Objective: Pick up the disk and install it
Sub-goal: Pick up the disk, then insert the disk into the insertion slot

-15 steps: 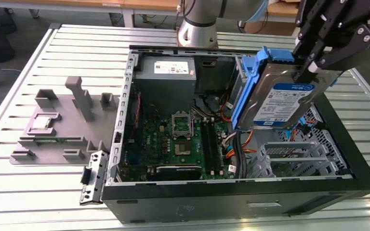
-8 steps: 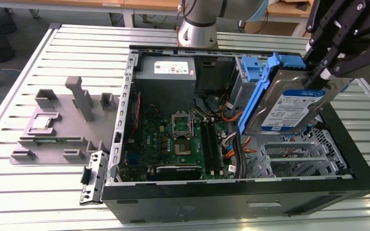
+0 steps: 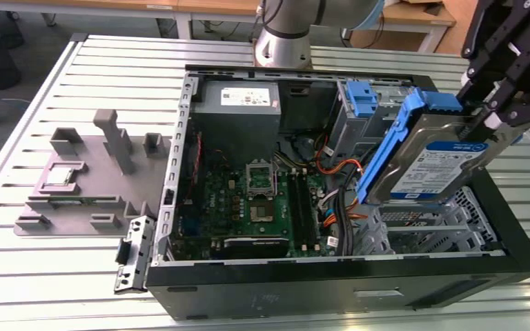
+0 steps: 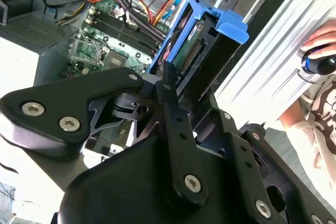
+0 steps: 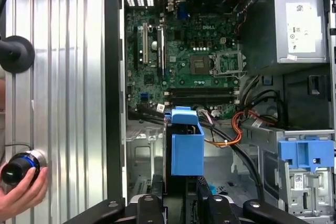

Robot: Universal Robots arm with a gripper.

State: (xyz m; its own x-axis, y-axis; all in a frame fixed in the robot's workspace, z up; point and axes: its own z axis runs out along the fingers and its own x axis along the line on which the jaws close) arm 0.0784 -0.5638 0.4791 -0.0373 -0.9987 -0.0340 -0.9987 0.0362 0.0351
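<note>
The end effector is clamped on the top of the disk, which hangs below it, nearly upright, over the drive cage.

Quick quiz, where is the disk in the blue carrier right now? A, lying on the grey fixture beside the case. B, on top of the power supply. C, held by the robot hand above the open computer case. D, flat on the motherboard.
C: in the exterior view the hand grips the disk, which hangs tilted above the open computer case.
</note>
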